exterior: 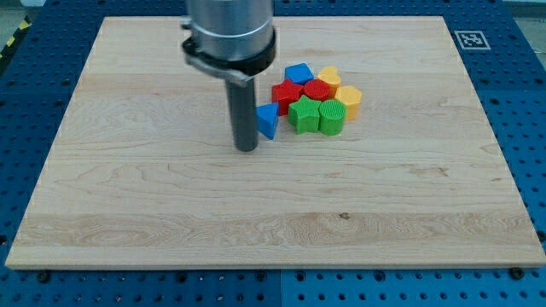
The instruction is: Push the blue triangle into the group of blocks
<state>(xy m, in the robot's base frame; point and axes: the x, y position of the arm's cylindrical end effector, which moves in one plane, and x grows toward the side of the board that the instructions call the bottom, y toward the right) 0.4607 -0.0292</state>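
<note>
The wooden board fills most of the view, pale planks lying on a blue pegboard table that shows along the edges. A small black-and-white marker tag sits at the board's corner at the view's top right.

My arm's grey cylinder housing comes down from the view's top, just left of centre, and ends in the straight dark rod. This rig carries no claw at all, so there is nothing spread or pinched; the rod is all I have. My tip rests on the board just to the left of the blue triangle, so close that I cannot tell whether they touch.

The blue triangle stands at the left edge of the group, near the red block and the green star-like block, with a narrow gap or bare contact that I cannot resolve.

The group itself is packed tight to the right of my tip: a second green block beside the first, a red block behind them, a blue block at the view's top of the cluster, and two yellow blocks, one at the top right and one on the right side.
</note>
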